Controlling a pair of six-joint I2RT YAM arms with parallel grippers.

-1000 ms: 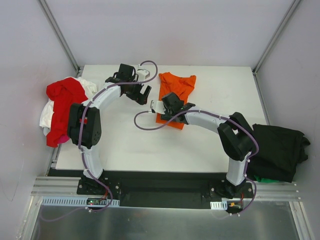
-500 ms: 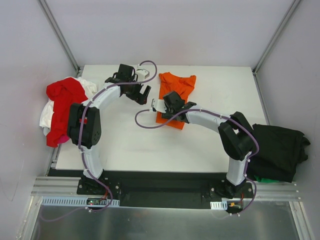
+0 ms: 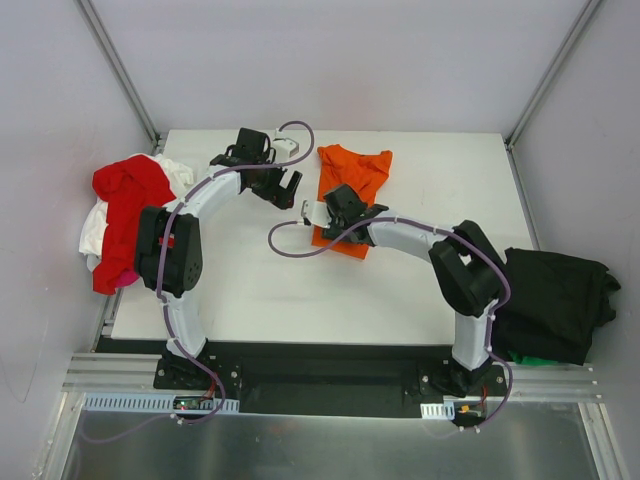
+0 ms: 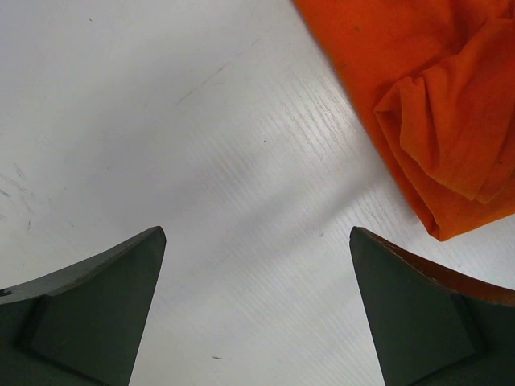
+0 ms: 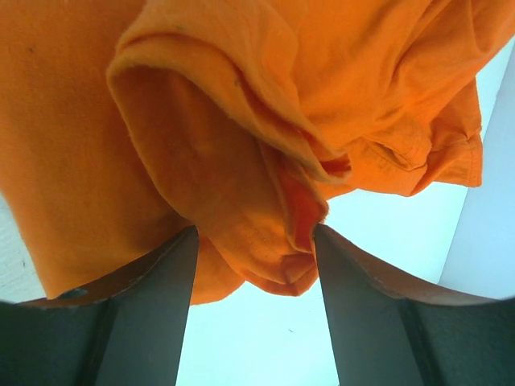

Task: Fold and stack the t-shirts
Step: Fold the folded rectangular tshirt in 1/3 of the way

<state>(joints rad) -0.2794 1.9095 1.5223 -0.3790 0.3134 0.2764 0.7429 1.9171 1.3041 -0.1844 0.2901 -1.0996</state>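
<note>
A white, faintly grained table [image 3: 250,290] was enclosed by pale grey walls [image 3: 330,60] and slanted metal posts. The orange t-shirt [image 3: 358,170], soft matte cloth creased into a narrow oblong with a rumpled sleeve at its far end, was laid on the far half of the table, near the middle. In the top view its near end was covered by the right gripper [image 5: 253,233]. In the wrist view the gripper's dark, smooth jaws were seen closing around a thick rolled fold of that shirt, not yet gripping it. How much of the shirt was raised off the table could not be made out. Just left of the orange t-shirt, and apart from it, the left gripper [image 4: 257,241] was held over bare tabletop, its jaws spread wide with nothing between them. Only its wedge-shaped tips were shown, the rest being cut off by the lower edge of the view. Well to the left of the orange t-shirt, a red t-shirt [image 3: 128,195] was heaped over a white t-shirt [image 3: 93,228], and part of the heap was hidden behind the left arm's elbow. Well to the right of the orange t-shirt, a black t-shirt [image 3: 560,295] was piled flat. Its left side was screened by the right arm, and a sliver of green cloth [image 3: 530,358] showed beneath it. A purple cable [image 3: 290,245] was looped just left of the orange t-shirt's near end.
</note>
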